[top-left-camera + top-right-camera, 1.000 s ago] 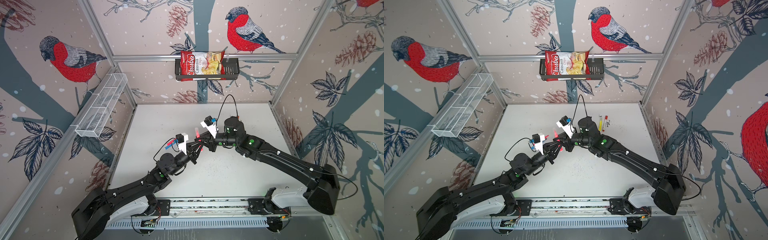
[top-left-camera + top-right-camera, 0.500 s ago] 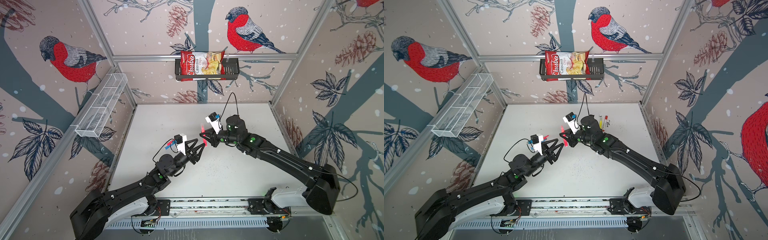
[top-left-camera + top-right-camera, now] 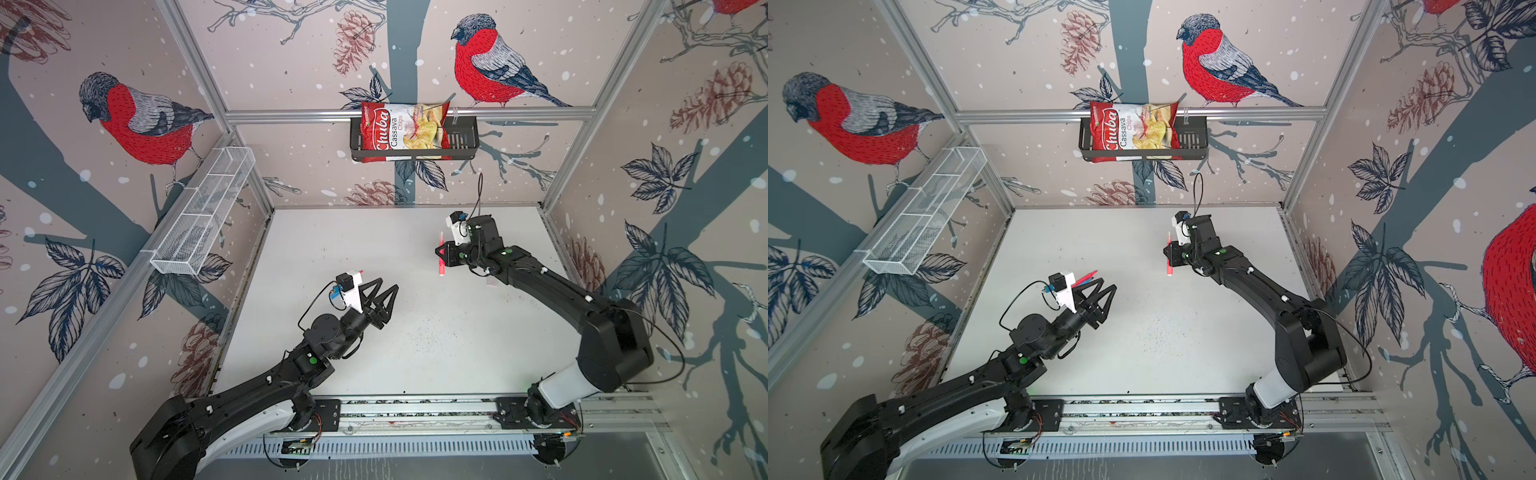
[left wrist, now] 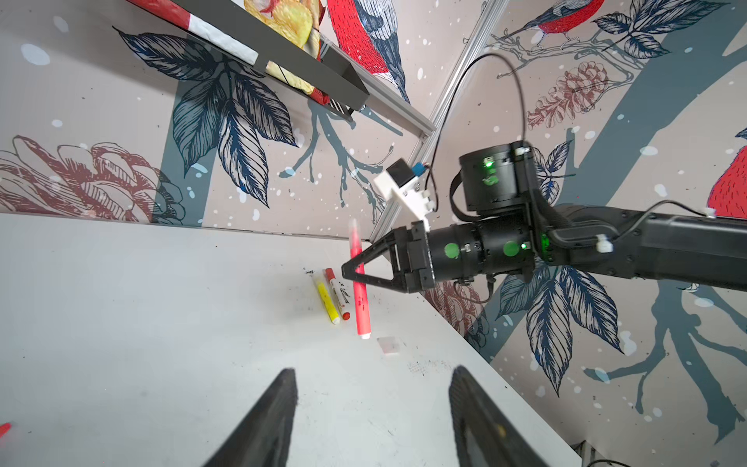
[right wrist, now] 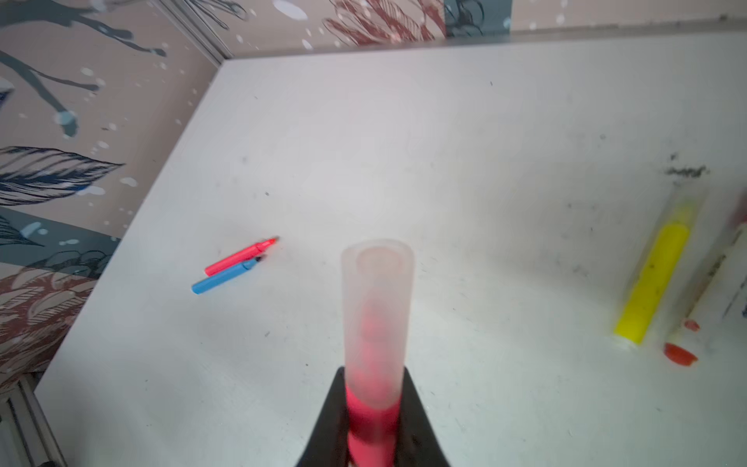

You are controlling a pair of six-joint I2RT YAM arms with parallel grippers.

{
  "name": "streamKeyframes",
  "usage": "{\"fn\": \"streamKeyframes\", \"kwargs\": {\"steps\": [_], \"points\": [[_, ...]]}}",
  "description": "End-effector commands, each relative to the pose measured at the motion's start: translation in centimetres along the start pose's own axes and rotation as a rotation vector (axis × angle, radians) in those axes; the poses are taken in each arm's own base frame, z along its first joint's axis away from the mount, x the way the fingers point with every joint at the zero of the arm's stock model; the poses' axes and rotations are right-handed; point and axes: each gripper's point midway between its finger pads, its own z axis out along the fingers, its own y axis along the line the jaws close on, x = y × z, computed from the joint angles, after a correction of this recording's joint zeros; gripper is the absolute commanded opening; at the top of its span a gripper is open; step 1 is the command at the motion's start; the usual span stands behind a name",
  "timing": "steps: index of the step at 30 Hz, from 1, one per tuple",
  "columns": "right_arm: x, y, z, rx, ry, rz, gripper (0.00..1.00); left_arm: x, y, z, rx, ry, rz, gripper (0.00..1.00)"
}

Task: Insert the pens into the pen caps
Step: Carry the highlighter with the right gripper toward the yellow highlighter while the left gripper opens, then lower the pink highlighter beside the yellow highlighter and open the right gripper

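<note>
- Above the right half of the white worktop point(image 3: 415, 365), the right claw point(image 3: 439, 253) was pressed together on a pink pen point(image 3: 440, 268). It pinched the barrel crosswise and held it clear of the surface.
- Toward the front left, the left claw point(image 3: 388, 286) stood spread and empty, well apart from that pen.
- A translucent cap point(image 5: 376, 307) covered the pink pen's tip, just beyond the right claw's fingers.
- A yellow pen point(image 4: 327, 301) and a white-barrelled pen point(image 4: 337, 295) lay side by side on the worktop near the right claw.
- A red pen point(image 5: 238, 256) and a blue pen point(image 5: 224, 277), both uncapped, lay touching near the left claw.
- One small pale pinkish patch lay on the right part of the worktop.
</note>
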Motion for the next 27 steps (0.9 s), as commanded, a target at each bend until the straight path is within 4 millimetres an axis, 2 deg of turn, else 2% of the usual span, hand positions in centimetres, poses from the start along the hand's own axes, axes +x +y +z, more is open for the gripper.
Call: {"fn": "streamKeyframes", "kwargs": {"steps": [1, 6, 16, 20, 27], "points": [[1.4, -3.0, 1.9, 0.064, 0.095, 0.061, 0.07, -0.2, 0.5, -0.2, -0.028, -0.01, 0.007, 0.61], [1.5, -6.6, 5.0, 0.169, 0.163, 0.097, 0.07, -0.2, 0.6, -0.2, -0.035, -0.006, 0.004, 0.61], [0.2, -11.1, 9.7, 0.26, 0.223, 0.158, 0.07, -0.4, 0.7, -0.7, -0.044, -0.008, 0.011, 0.61], [0.1, -12.9, 10.7, 0.313, 0.245, 0.17, 0.09, -0.4, 1.0, -1.1, -0.054, -0.011, 0.011, 0.61], [0.7, -16.2, 11.2, 0.403, 0.278, 0.174, 0.13, -0.5, 1.2, -1.5, -0.064, -0.021, 0.011, 0.61]]}}
